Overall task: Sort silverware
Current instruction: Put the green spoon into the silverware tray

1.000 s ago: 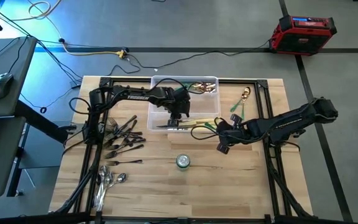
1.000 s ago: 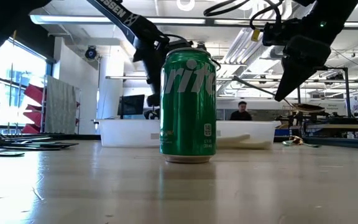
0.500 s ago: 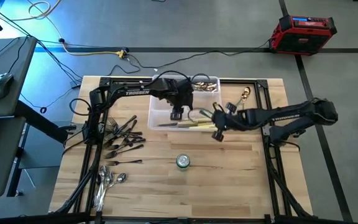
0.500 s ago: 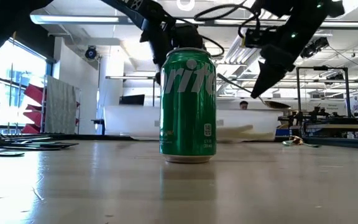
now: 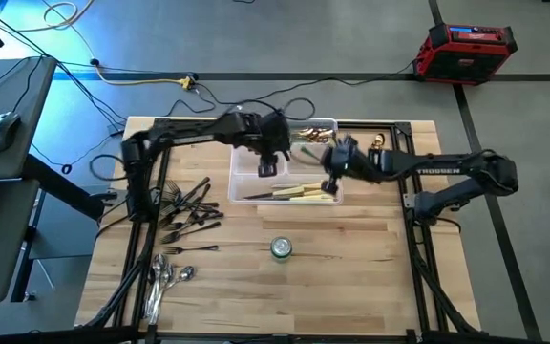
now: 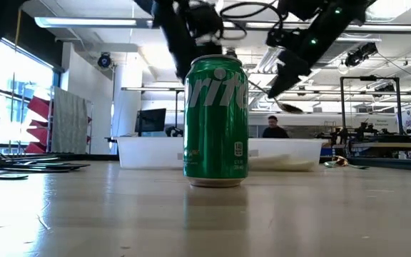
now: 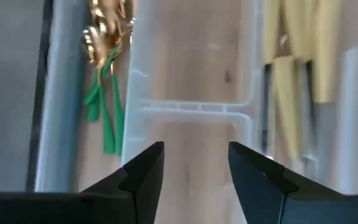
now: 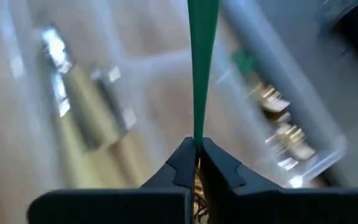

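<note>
Seen from above, the clear divided tray (image 5: 242, 187) sat at the upper middle of the wooden table (image 5: 370, 268), and both arms reached over it. The left gripper (image 5: 266, 168) hung over the tray's left part with its fingers (image 7: 143, 171) spread and nothing between them; its wrist camera looked down on an empty compartment, with green-handled gold-ended pieces (image 7: 104, 93) in the section on the left of that picture and cream-handled knives (image 7: 291, 74) on the right. The right gripper (image 5: 331, 181) was at the tray's right edge, fingers clenched on the handle of a green-handled utensil (image 8: 202, 68), which ran straight up the middle of its wrist picture (its working end was out of sight there). Cream-handled knives (image 5: 299, 194) lay along the tray's lower compartment, and gold-ended pieces (image 5: 315, 136) filled its upper right corner. More green-and-gold pieces (image 5: 370, 158) lay on the table right of the tray. Dark forks (image 5: 187, 212) were heaped at centre left, with silver spoons (image 5: 163, 279) below them at lower left. A green soda can (image 5: 281, 249) stood below the tray; it filled the centre of the low view, with a person (image 6: 273, 128) far behind.
</note>
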Controlling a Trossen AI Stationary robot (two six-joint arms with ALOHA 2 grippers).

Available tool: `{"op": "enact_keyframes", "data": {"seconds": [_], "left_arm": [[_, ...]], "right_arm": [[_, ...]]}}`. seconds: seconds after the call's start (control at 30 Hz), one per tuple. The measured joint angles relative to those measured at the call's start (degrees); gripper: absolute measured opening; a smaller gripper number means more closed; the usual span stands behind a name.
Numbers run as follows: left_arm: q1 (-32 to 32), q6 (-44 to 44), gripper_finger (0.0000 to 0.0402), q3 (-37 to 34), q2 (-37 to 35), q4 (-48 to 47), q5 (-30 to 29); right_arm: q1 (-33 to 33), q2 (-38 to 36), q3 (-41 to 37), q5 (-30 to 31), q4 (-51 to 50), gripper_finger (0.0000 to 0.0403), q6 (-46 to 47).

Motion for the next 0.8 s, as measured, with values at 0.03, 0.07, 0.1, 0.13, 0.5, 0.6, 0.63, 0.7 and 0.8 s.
{"op": "enact_keyframes", "data": {"seconds": [0.03, 0.07, 0.1, 0.13, 0.5, 0.6, 0.63, 0.7, 0.8], "left_arm": [[0.0, -1.4, 0.0158, 0.0, -2.0, -0.9, 0.5], [-0.1, -2.6, 0.0159, 0.0, -3.8, -1.9, 0.8], [-0.4, -3.8, 0.0159, 0.0, -5.9, -2.8, 0.8], [-0.5, -4.9, 0.0158, 0.0, -7.9, -3.8, 0.6], [-9.3, -15.4, 0.0158, 0.0, -21.1, -7.7, -11.5], [-12.8, -18.1, 0.0158, -0.8, -21.3, -8.9, -16.4], [-13.8, -18.9, 0.0158, -1.9, -21.5, -8.6, -17.7], [-15.7, -20.9, 0.0158, -4.6, -22.2, -8.4, -20.3], [-18.2, -26.1, 0.0158, -9.4, -23.4, -8.4, -23.6]], "right_arm": [[-1.5, 0.0, 0.6, 0.1, 1.7, 0.0000, -2.2], [-2.9, 0.1, 0.9, 0.0, 3.6, 0.0000, -4.4], [-4.2, 0.4, 1.1, 0.0, 5.3, 0.0000, -6.7], [-5.5, 0.8, 1.3, -0.1, 7.3, 0.0000, -8.7], [-14.8, 14.8, 1.8, 3.7, 24.1, 0.0000, -18.8], [-16.5, 18.4, 1.8, 3.9, 27.9, 0.0000, -19.0], [-17.0, 19.5, 1.8, 4.0, 29.4, 0.0000, -19.5], [-17.9, 21.6, 1.8, 4.0, 31.8, 0.0000, -20.5], [-19.1, 24.7, 3.4, 3.5, 31.9, 0.0000, -20.9]]}}
